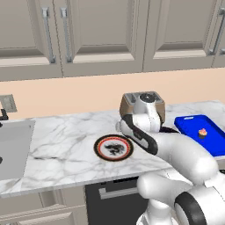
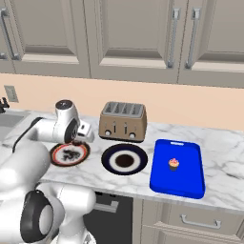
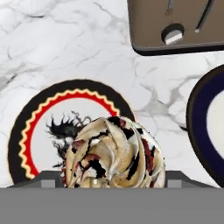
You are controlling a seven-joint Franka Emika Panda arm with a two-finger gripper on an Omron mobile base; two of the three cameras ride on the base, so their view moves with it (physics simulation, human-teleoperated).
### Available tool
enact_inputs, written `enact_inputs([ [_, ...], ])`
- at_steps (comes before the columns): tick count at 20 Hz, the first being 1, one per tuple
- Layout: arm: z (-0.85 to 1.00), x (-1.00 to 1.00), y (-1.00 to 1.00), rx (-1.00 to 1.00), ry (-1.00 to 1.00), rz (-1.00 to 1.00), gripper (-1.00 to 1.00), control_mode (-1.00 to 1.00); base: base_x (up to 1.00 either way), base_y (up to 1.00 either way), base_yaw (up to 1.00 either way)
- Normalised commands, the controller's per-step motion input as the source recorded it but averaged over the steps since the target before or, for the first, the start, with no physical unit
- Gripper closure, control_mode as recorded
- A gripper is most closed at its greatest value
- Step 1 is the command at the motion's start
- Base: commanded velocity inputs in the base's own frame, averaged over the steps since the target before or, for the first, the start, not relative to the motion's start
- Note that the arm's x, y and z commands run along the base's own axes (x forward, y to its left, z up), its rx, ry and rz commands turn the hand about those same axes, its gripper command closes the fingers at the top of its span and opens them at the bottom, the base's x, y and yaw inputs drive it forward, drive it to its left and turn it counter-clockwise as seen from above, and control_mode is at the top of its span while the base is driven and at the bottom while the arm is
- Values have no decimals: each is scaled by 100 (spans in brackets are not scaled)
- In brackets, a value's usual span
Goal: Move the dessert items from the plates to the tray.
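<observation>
Marble counter (image 2: pixel 224 138) runs under beige wall cabinets (image 2: pixel 133 33); we note a sink (image 1: pixel 13 145) at its left end and a beige four-slot toaster (image 2: pixel 123 121) against the backsplash.

We log the red-and-black rimmed plate (image 2: pixel 57 157) sitting left of the dark navy plate (image 2: pixel 110 162), with the blue tray (image 2: pixel 190 181) just right of the navy one. The three lie in a row along the counter's front half.

We see the pink-frosted cupcake (image 2: pixel 174 164) upright near the middle of the tray, also visible in the left base view (image 1: pixel 202 132).

We find the gripper (image 2: pixel 78 138) hanging above the red-and-black plate, at its right rear edge. In the hand view a lumpy pastry (image 3: pixel 114 153), streaked cream, brown and red, sits at the bottom centre between the finger tips (image 3: pixel 46 178), with the plate (image 3: pixel 26 135) showing behind it. We read the gripper as clamped on the pastry, lifted clear of the plate. The navy plate (image 3: pixel 203 127) and the toaster's front (image 3: pixel 175 26) appear to the right and top right of that view.
</observation>
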Motion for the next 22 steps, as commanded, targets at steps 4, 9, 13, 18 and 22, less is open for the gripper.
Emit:
enact_inputs([
  [4,50,-32,-78,0,0,0,100,-100,0,0,0],
  [9,31,-29,-92,0,0,0,100,-100,0,0,0],
  [13,12,-27,-96,-2,0,0,100,-100,0,0,0],
  [18,1,-13,-92,-5,0,-4,100,-100,0,0,0],
  [22,0,0,-94,-7,0,-5,100,-100,0,0,0],
])
